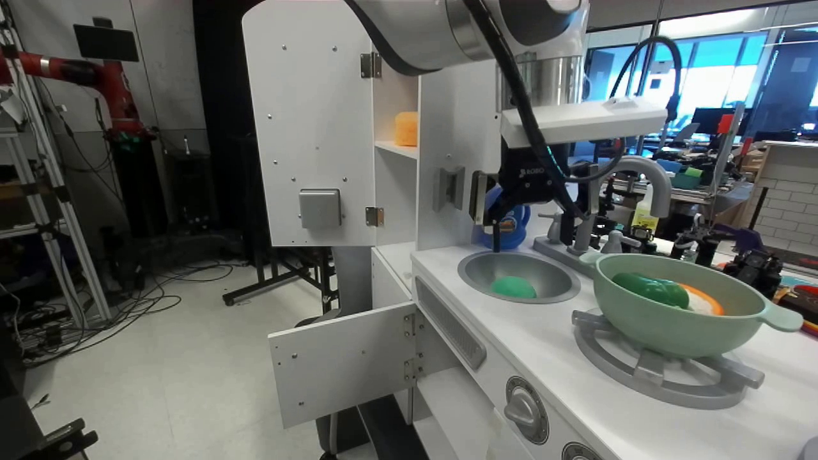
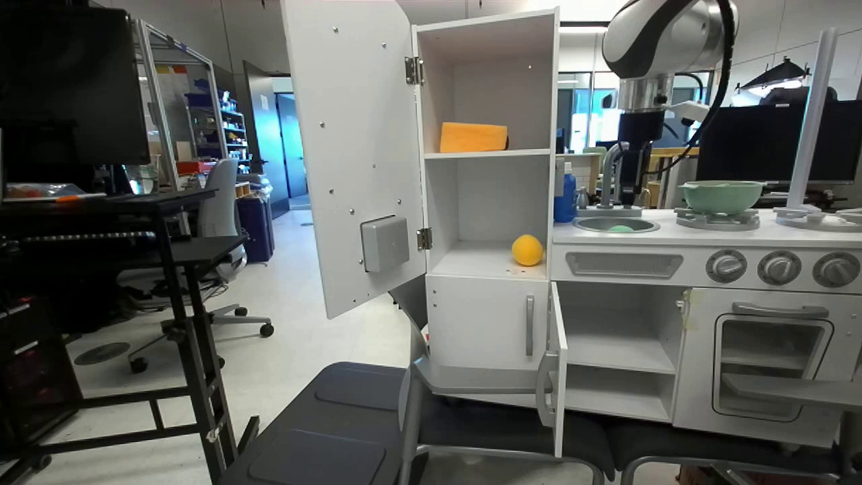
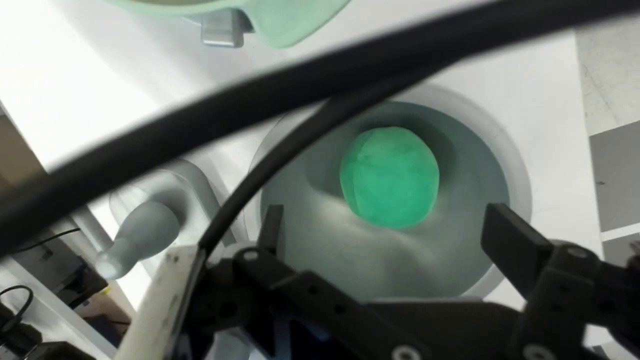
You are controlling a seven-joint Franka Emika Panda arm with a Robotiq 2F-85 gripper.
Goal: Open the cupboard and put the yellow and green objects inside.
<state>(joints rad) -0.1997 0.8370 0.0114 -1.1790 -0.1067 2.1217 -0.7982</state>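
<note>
Tool (image 3: pixel 387 227) hangs, jaws apart, over the sink (image 3: pixel 519 185), where the green piece (image 3: pixel 392 177) lies near the worktop's (image 1: pixel 530 332) front edge; the yellow fruit (image 2: pixel 527 250) sits in the open cupboard (image 2: pixel 498 209), near its worktop-side front corner.

- Cupboard (image 2: pixel 498 87): its upper shelf (image 2: pixel 528 153) bears an orange block (image 2: pixel 473 137), its lower shelf (image 2: pixel 471 254) the yellow ball (image 2: pixel 527 250).
- White countertop (image 1: pixel 530 335): it carries a blue bottle (image 2: pixel 566 202) and a grey burner (image 1: pixel 650 367) under a green bowl (image 1: pixel 677 326).
- Grey sink (image 3: pixel 520 185): the green piece (image 3: pixel 390 177) lies in it.
</note>
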